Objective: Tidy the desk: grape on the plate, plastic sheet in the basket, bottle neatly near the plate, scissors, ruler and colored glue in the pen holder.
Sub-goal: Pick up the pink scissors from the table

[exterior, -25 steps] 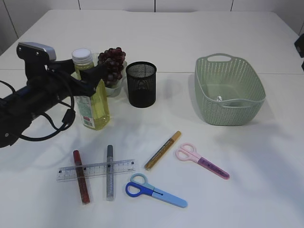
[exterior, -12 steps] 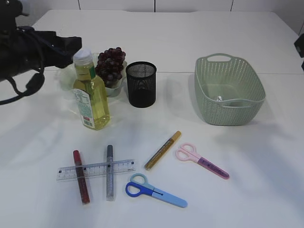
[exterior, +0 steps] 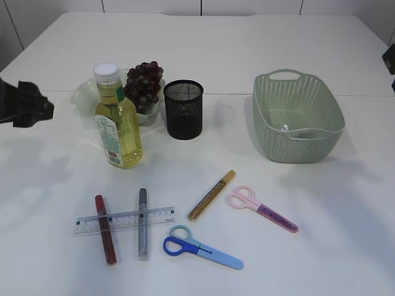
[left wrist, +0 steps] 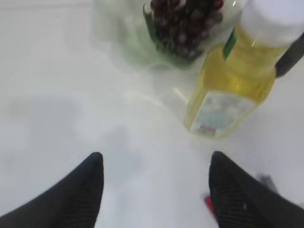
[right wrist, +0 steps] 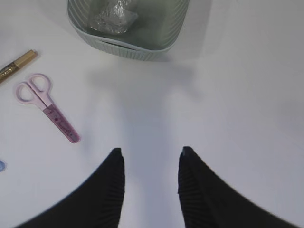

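The bottle (exterior: 118,126) of yellow liquid stands upright beside the clear plate (exterior: 84,96), which holds the grape (exterior: 145,82) bunch. The black mesh pen holder (exterior: 183,108) stands to their right. On the near table lie a clear ruler (exterior: 123,220) across red glue (exterior: 105,230) and silver glue (exterior: 142,224), a gold glue (exterior: 212,195), blue scissors (exterior: 201,248) and pink scissors (exterior: 263,209). The plastic sheet (right wrist: 114,16) lies crumpled in the green basket (exterior: 297,117). My left gripper (left wrist: 156,161) is open and empty, left of the bottle (left wrist: 232,80). My right gripper (right wrist: 151,153) is open over bare table.
My left arm's dark end (exterior: 26,103) shows at the left edge of the exterior view. A dark part (exterior: 389,59) shows at the right edge. The table runs on below the blue scissors to the bottom of the view.
My left gripper has come off the bottle and drawn back to the left edge of the view. The bottle stays upright in place. The right gripper has not moved.
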